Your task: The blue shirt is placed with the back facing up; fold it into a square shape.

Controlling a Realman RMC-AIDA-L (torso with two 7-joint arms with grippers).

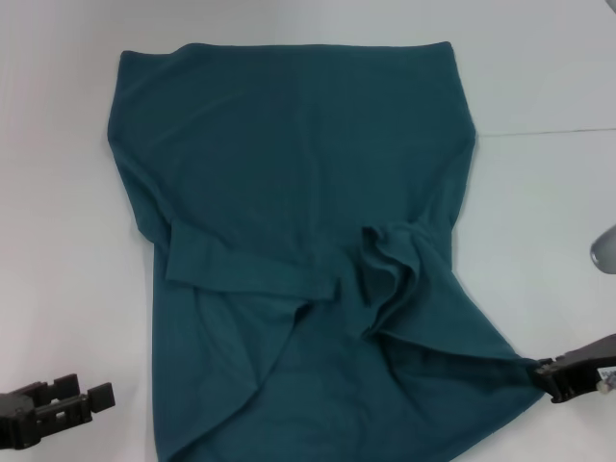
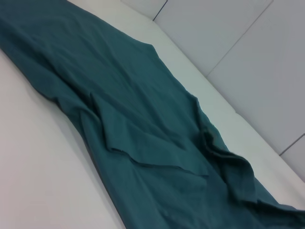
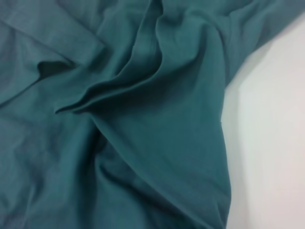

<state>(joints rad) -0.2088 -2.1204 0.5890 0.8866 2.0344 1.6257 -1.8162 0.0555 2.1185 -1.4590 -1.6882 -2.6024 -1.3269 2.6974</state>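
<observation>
Now, from the left: my left end effector (image 1: 58, 406) hovers released above the white surface (image 1: 58, 241), just beside the blue shirt (image 1: 298, 173), touching nothing. The shirt lies mid-surface, long axis running away from me, sides partly folded in. My right end effector (image 1: 551, 373) is clenched on its near right corner, so that arm leads the next fold.

A plain white table (image 1: 539, 67) fills the head view, its surface lit evenly and without hard shadows. A thin dark seam (image 1: 549, 130) is seen running across it on the right side. At the right edge a small grey rounded object (image 1: 605, 250) is cut off by the frame. In the left wrist view, pale grey wall panels (image 2: 248, 62) divided by thin dark joints are seen behind the table.
</observation>
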